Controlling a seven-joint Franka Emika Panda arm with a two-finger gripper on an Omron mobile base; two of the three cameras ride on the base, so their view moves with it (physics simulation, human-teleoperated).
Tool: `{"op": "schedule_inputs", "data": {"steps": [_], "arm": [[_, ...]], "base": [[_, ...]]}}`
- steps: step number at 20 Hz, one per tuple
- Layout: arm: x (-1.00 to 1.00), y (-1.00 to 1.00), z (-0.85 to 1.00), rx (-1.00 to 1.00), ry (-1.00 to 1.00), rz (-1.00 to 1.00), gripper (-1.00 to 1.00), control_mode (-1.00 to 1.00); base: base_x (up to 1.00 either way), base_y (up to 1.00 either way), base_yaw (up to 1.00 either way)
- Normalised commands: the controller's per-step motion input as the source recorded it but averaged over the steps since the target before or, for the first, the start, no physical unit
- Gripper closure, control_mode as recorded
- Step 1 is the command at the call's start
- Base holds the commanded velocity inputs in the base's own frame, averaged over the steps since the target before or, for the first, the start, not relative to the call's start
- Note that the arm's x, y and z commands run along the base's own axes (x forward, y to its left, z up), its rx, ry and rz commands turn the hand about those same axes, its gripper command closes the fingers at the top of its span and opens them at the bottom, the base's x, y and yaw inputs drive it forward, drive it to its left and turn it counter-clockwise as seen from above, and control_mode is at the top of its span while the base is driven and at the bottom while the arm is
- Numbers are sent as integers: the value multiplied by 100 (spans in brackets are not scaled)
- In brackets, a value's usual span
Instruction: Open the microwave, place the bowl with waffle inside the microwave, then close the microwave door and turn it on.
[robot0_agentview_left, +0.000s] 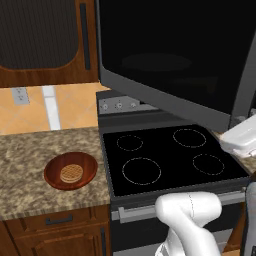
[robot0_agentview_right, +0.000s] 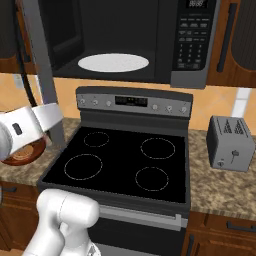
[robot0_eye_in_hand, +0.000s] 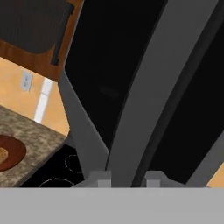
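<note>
Gripper (robot0_eye_in_hand: 126, 177) sits right up against the handle (robot0_eye_in_hand: 153, 87) of the door (robot0_eye_in_hand: 109, 78), fingers (robot0_eye_in_hand: 101, 178) either side of the long grey bar in my hand view. Bar runs up and away from between the tips. Tips themselves barely show at the bottom edge, so I cannot tell whether they press the bar or just straddle it.

From the left base camera my white arm (robot0_agentview_left: 190, 220) rises at lower right, and the forearm crosses to the far right edge by the door's handle side. From the right base camera the forearm comes in from the left, just in front of the bowl (robot0_agentview_right: 22, 155), part hiding it.

Nearest below: stove (robot0_agentview_left: 170, 160), black top, four burner rings, control strip at the back.

Left of the stove, on the speckled counter (robot0_agentview_left: 30, 170): bowl (robot0_agentview_left: 70, 171), upright, with the waffle (robot0_agentview_left: 71, 173) lying flat in its middle. Bowl stands near the stove edge, not touching it.

Right of the stove, on the counter: toaster (robot0_agentview_right: 231, 142), well apart from the bowl.

Above the stove: microwave (robot0_agentview_right: 192, 45), door swung wide open toward the left, black glass facing out over the stove. Cavity is open, white turntable (robot0_agentview_right: 113, 62) lying flat inside, button panel at the right.

Farther back: tan tiled wall with an outlet (robot0_agentview_left: 20, 95), dark wood cabinets (robot0_agentview_left: 40, 40) beside the microwave.
</note>
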Motion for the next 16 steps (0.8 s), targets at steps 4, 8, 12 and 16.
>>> {"op": "schedule_inputs", "data": {"steps": [4, 8, 12, 16], "arm": [[-74, 97, 3, -4, 0, 0, -100, -100], [-100, 23, 14, 0, 0, 7, -100, -100], [-100, 0, 35, 2, 3, 6, -100, -100], [-94, -23, 40, 14, 17, 5, -100, -100]], "base": [[0, 0, 0], [0, 0, 0], [0, 0, 0], [0, 0, 0]]}}
